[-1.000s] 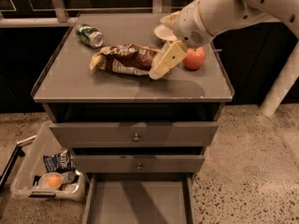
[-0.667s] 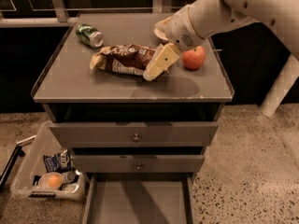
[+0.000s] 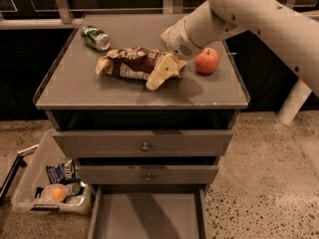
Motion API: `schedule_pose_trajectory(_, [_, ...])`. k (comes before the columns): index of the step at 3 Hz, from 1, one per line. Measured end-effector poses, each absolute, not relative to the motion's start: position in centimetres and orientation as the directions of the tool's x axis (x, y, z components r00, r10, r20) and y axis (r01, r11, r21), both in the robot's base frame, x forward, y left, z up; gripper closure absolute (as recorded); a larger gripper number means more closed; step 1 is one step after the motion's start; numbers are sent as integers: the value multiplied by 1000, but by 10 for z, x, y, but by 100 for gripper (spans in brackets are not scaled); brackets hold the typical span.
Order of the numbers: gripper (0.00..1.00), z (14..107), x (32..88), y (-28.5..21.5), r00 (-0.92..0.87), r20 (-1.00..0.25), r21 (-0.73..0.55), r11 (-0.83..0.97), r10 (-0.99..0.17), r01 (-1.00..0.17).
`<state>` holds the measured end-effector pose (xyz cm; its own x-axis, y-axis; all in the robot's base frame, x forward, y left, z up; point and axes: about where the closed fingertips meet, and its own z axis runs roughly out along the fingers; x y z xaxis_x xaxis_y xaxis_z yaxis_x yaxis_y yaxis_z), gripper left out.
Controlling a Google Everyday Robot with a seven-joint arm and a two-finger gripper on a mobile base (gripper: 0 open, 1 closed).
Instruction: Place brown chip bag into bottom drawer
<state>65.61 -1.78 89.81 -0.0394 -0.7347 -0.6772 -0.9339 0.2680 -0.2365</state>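
The brown chip bag (image 3: 128, 63) lies flat on the cabinet top (image 3: 75, 91), near the middle, its long side running left to right. My gripper (image 3: 160, 72) comes down from the upper right and sits over the bag's right end, touching or just above it. The bottom drawer (image 3: 149, 217) is pulled out at the foot of the cabinet, and its flat grey floor is bare.
A red apple (image 3: 207, 61) stands just right of the gripper. A green can (image 3: 95, 38) lies on its side at the back left. Two knobbed drawers above are shut. A clear bin (image 3: 27, 195) on the floor at left holds a blue snack bag (image 3: 63, 172) and an orange (image 3: 56, 192).
My gripper has moved left and down, from beside the apple onto the right end of the chip bag. The bag has not moved.
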Motion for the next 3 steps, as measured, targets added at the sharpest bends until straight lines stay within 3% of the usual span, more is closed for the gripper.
schedule_pose_trajectory(3, [0, 878, 687, 4, -67, -643, -244, 287, -763, -926])
